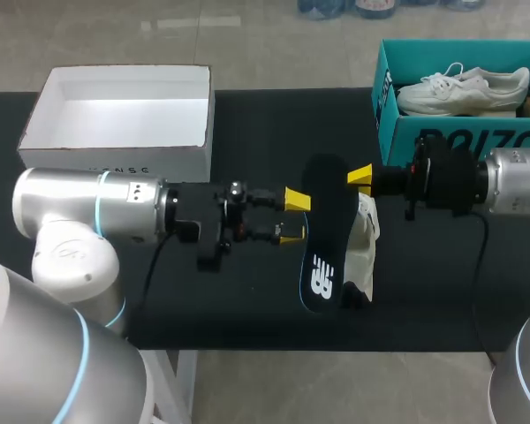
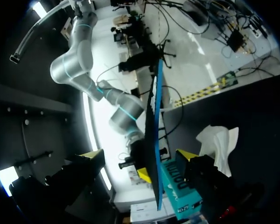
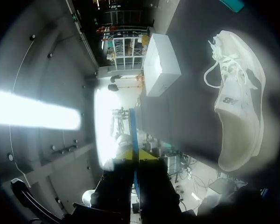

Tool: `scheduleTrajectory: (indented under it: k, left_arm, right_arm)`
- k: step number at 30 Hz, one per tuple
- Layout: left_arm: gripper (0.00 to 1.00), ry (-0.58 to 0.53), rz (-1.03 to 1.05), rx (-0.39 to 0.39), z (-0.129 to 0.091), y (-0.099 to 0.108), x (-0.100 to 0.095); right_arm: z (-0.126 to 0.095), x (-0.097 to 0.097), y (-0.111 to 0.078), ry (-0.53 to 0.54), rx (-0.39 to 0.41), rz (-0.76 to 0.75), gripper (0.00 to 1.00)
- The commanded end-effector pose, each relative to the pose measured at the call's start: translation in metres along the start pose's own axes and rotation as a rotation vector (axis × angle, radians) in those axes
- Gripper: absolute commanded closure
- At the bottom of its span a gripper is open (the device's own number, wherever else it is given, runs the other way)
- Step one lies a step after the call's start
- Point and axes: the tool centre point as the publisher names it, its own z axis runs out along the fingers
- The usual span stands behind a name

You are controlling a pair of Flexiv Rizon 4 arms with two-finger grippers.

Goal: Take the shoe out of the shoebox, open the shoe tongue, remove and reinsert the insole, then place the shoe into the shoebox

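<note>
- Over the middle of the tabletop [image 1: 274, 124], the right gripper [image 1: 359, 177] is pinched tight on the far end of a dark insole [image 1: 322, 230], which hangs clear of the surface
- The left gripper [image 1: 293, 218] has its fingers spread wide and holds nothing; its yellow tips sit just beside the insole's left edge, and I cannot tell whether they touch it
- A white shoe [image 1: 364, 234] stands on its sole on the tabletop, under and to the right of the insole, outside the shoebox [image 1: 397, 132] at the far right corner
- The head view shows a second shoe [image 1: 464, 88] inside the shoebox and a white box [image 1: 115, 159], open, at the far left corner
- The right wrist view shows the insole edge-on between its closed tips, with the top of the shoe off to the right
- The left wrist view shows the insole edge-on, ahead of the gap between its spread fingers
- The insole bears a white logo [image 1: 321, 276] near its near end; both boxes carry print on their front walls
</note>
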Motion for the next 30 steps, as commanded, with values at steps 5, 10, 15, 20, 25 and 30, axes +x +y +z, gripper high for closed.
scheduleTrajectory:
  k: [5, 10, 15, 20, 25, 30]
  left_arm:
    - [0.0, 0.002, -0.002, -0.011, 0.009, -0.002, 0.003]
    - [0.71, 0.011, -0.002, -0.01, 0.012, -0.005, 0.005]
    - [0.67, 0.004, -0.008, -0.037, 0.011, -0.006, 0.005]
    - [0.65, 0.002, -0.007, -0.05, 0.012, -0.004, 0.004]
    - [0.6, 0.014, -0.007, -0.057, 0.016, -0.004, 0.007]
    - [0.73, 0.018, -0.013, -0.06, 0.018, -0.005, 0.009]
  right_arm:
    - [0.001, -0.001, -0.001, 0.0, -0.003, 0.0, 1.0]
    - [0.001, -0.001, -0.001, 0.0, -0.003, 0.0, 1.0]
    - [0.001, -0.001, -0.001, 0.0, -0.003, 0.0, 1.0]
    - [0.001, -0.001, -0.001, 0.0, -0.003, 0.0, 1.0]
    - [0.001, -0.001, -0.001, 0.0, -0.003, 0.0, 1.0]
    - [0.001, -0.001, -0.001, 0.0, -0.003, 0.0, 1.0]
